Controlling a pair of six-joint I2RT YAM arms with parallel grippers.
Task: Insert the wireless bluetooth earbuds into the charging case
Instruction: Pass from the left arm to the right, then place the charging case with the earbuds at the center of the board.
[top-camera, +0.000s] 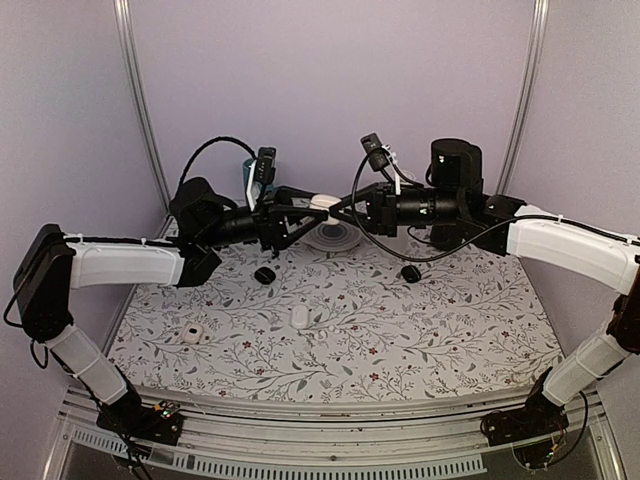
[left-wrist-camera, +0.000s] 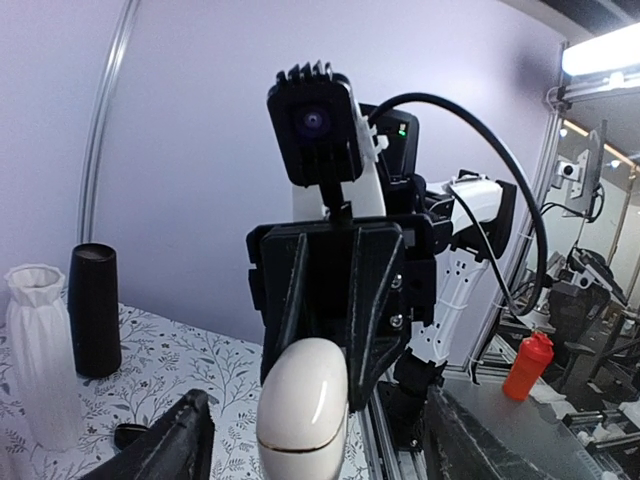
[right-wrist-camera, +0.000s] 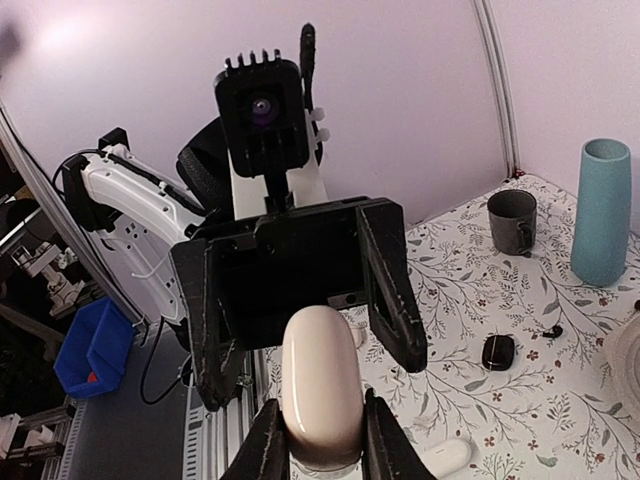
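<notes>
The right end effector (right-wrist-camera: 322, 448) is clamped on the glossy white pebble-shaped charging case (right-wrist-camera: 320, 385), held in mid-air above the floral-patterned counter (top-camera: 400, 330); the left end effector (top-camera: 298, 212) faces it, jaws spread wide either side of the case; a tiny black stemmed earbud (right-wrist-camera: 550, 330) lies on the counter.

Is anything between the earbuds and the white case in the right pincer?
Yes: the white case, pinched in the right pincer, appears shut, its lid seam closed. It hangs above the table, where a small black bud lies apart.
</notes>
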